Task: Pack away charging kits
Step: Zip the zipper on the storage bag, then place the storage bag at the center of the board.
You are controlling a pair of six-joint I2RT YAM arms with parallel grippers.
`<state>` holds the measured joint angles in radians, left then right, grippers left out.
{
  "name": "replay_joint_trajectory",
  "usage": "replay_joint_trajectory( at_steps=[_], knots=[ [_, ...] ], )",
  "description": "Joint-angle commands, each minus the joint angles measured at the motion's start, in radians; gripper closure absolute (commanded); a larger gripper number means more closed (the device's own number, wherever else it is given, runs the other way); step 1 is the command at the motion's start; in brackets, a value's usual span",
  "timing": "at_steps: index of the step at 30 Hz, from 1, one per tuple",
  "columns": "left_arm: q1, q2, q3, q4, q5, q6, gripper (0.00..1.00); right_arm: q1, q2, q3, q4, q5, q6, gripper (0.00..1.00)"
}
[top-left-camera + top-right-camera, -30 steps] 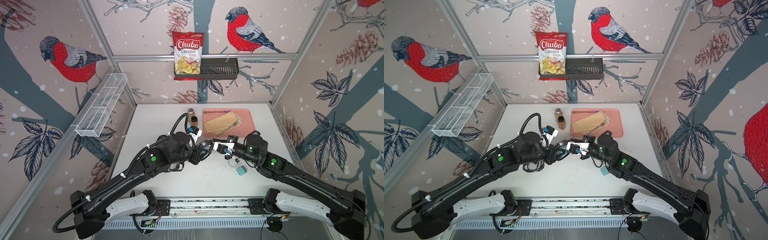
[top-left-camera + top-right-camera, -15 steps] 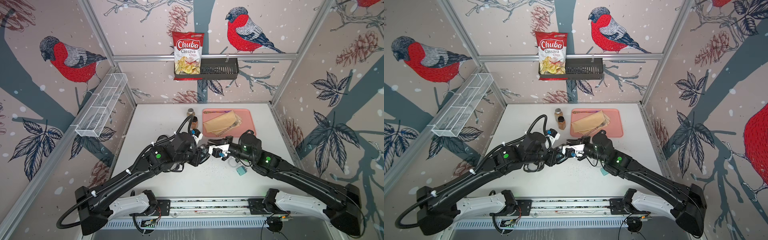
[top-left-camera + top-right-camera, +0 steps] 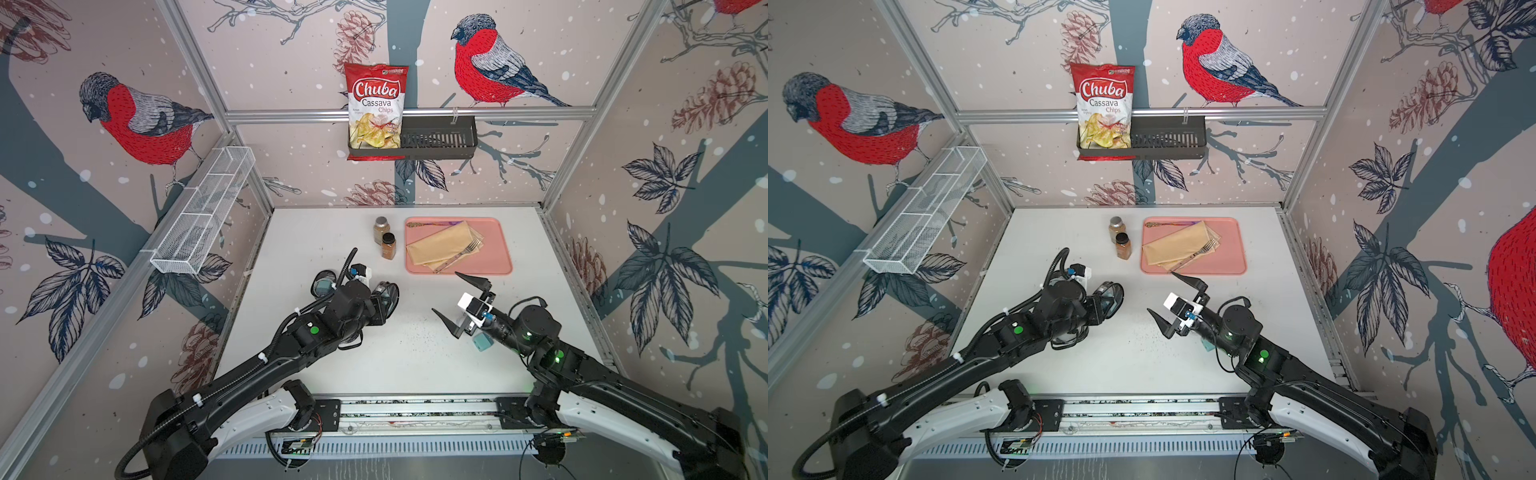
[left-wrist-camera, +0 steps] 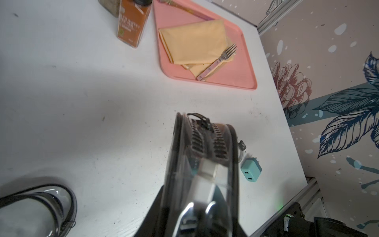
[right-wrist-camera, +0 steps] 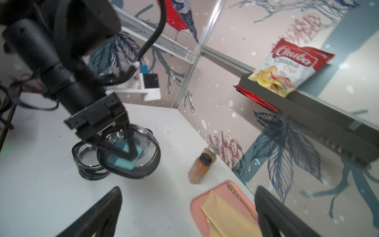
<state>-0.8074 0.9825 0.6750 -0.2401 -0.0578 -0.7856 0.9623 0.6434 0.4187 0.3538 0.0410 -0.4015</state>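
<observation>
L hand (image 5: 117, 148) pinches the wall of a clear case (image 5: 150, 164) with the zip mouth open. One teal charger (image 5: 123, 162) sits inside. Whether the case touches the bench (image 3: 395, 374) cannot be told. R hand (image 3: 445, 292) is spread wide and empty, apart from the case, jaws facing it. A loose charger (image 3: 482, 343) lies on the bench, part-hidden by the R wrist in a top view. A spare case (image 3: 324, 283) rests beside the L arm. Cable posn: cannot tell. Step in hand (judged): finish loading the held case, then zip it. Procedure: keep L grip firm and the mouth tilted up so the charger inside cannot slide out; do not rotate the case. R hand: approach the next part from above, grip its flat sides, prongs clear of the pads. Insert through the centre of the mouth, avoiding zip teeth and the L hand. Release only once the part is below the rim.
</observation>
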Motion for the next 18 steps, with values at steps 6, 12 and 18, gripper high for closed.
replay_joint_trajectory(
  at_steps=[6, 12, 18],
  knots=[
    [0.020, 0.225, -0.013, 0.354, -0.017, -0.098, 1.00, -0.047, -0.146, -0.090, -0.061, 0.444, 0.593, 0.00],
    [0.069, 0.445, 0.037, 0.460, 0.115, -0.133, 1.00, -0.159, -0.098, -0.109, -0.180, 0.380, 0.719, 0.00],
    [0.083, 0.561, 0.050, 0.511, 0.163, -0.177, 1.00, -0.234, -0.147, -0.093, -0.277, 0.514, 1.032, 0.00]
  ],
)
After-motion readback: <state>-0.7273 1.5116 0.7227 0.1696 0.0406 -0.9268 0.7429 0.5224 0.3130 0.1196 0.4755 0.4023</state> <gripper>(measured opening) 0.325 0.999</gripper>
